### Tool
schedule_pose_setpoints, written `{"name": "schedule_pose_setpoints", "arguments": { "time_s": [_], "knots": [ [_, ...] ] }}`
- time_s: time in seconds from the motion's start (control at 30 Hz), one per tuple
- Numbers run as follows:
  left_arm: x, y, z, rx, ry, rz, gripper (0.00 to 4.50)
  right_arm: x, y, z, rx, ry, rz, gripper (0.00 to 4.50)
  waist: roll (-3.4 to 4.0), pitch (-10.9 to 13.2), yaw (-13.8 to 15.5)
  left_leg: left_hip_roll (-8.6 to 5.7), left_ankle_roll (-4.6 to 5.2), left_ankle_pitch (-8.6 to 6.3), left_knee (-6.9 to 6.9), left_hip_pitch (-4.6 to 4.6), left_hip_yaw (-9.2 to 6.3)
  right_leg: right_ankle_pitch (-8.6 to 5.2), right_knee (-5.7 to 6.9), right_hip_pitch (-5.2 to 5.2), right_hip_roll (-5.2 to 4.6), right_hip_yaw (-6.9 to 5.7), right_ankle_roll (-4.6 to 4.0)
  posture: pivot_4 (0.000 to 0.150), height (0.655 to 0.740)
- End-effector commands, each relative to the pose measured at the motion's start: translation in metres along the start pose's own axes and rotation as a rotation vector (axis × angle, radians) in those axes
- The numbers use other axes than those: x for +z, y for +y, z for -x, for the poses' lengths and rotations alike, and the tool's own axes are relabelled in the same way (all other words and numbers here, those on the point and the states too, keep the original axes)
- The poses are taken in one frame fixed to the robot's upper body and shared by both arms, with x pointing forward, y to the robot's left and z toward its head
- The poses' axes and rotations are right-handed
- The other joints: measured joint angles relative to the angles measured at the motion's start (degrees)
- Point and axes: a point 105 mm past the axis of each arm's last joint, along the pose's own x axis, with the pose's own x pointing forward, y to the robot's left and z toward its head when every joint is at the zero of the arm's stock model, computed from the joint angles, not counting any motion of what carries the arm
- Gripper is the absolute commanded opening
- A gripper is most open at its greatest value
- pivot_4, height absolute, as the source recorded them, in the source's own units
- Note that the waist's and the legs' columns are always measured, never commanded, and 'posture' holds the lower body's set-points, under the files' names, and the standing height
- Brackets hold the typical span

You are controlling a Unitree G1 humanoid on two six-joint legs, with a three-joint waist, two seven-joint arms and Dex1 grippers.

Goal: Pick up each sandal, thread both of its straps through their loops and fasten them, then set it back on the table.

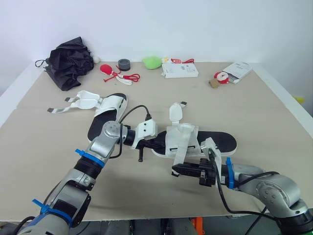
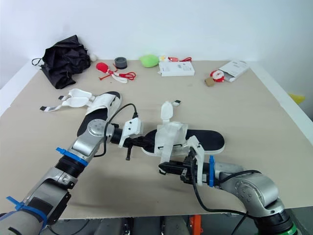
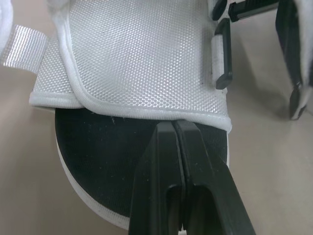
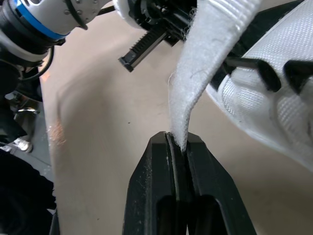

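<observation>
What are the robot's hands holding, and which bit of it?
The right gripper pinches the white strap by its loose tip. The left gripper is shut against the sandal at its mesh upper; whether it pinches anything cannot be told.

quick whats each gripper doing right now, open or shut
Left gripper: shut, tips against the mesh flap of the nearer sandal.
Right gripper: shut on that sandal's strap.
</observation>
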Motion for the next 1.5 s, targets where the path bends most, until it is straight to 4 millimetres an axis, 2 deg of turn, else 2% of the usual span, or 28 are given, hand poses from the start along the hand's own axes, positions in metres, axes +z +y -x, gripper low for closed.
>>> {"name": "schedule_pose_setpoints", "arguments": {
  "time_s": [0.03,0.13,0.3,0.43,0.6,0.73,0.93,1.23,1.4,1.5],
  "knots": [
    [-0.018,-0.010,0.000,-0.076,0.057,0.043,0.00,0.018,0.018,0.022,0.105,0.026,-0.020,0.07,0.00,0.0,0.0,0.00,0.00,0.00,-0.03,0.00,0.02,0.00,0.00,-0.01,0.00,0.01,-0.01,0.150,0.7400],
    [-0.018,-0.010,-0.002,-0.081,0.045,0.053,0.00,0.032,0.021,0.037,0.129,0.036,-0.020,0.07,0.01,0.0,-0.2,0.00,-0.03,-0.03,-0.04,0.00,0.03,-0.03,0.00,-0.03,-0.01,0.01,-0.06,0.150,0.7400],
    [-0.020,-0.014,-0.007,-0.094,0.033,0.056,0.00,0.070,0.016,0.054,0.121,0.048,-0.035,0.07,0.00,0.0,-0.2,0.00,-0.03,-0.08,-0.06,0.00,-0.01,-0.08,-0.01,-0.01,0.01,-0.03,-0.13,0.150,0.7400],
    [-0.019,-0.015,-0.010,-0.098,0.028,0.052,0.00,0.104,-0.008,0.046,0.054,0.053,-0.074,0.07,0.13,0.0,-0.3,-0.02,-0.03,-0.14,-0.04,0.00,0.06,-0.09,0.00,-0.03,0.00,0.04,-0.13,0.150,0.7400],
    [-0.020,-0.016,-0.010,-0.098,0.030,0.042,0.00,0.123,-0.025,0.038,0.030,0.076,-0.167,0.07,0.13,-0.1,0.1,-0.05,0.04,-0.20,-0.02,-0.12,-0.04,-0.12,0.01,-0.07,0.00,0.01,-0.22,0.150,0.7400],
    [-0.020,-0.016,-0.010,-0.095,0.031,0.041,0.00,0.125,-0.029,0.035,0.034,0.107,-0.209,0.07,0.17,-0.1,0.2,-0.19,0.21,-0.38,0.01,-0.33,0.03,0.19,0.04,-0.32,-0.04,0.10,-0.32,0.150,0.7400],
    [-0.021,-0.018,-0.009,-0.082,0.032,0.047,0.00,0.100,-0.024,0.030,0.064,0.224,-0.217,0.07,0.18,-0.1,0.2,-0.23,0.27,-0.41,0.07,-0.46,0.04,0.23,0.04,-0.45,-0.05,0.12,-0.24,0.150,0.7400],
    [-0.022,-0.019,-0.007,-0.076,0.035,0.057,0.00,0.092,-0.030,0.027,0.048,0.241,-0.208,0.07,0.19,-0.1,0.0,-0.21,0.27,-0.41,0.11,-0.46,0.08,0.24,0.08,-0.52,0.00,0.11,-0.15,0.150,0.7400],
    [-0.021,-0.020,-0.008,-0.078,0.031,0.063,0.00,0.124,-0.028,0.032,0.092,0.150,-0.239,0.07,0.22,-0.1,-0.3,-0.21,0.28,-0.41,0.11,-0.46,0.20,0.29,0.13,-0.59,0.02,0.11,-0.15,0.150,0.7400],
    [-0.021,-0.020,-0.008,-0.077,0.030,0.068,0.00,0.127,-0.031,0.032,0.089,0.144,-0.246,0.07,0.22,-0.1,-0.3,-0.21,0.28,-0.40,0.11,-0.46,0.26,0.31,0.14,-0.62,0.03,0.13,-0.14,0.150,0.7400]
  ]
}}
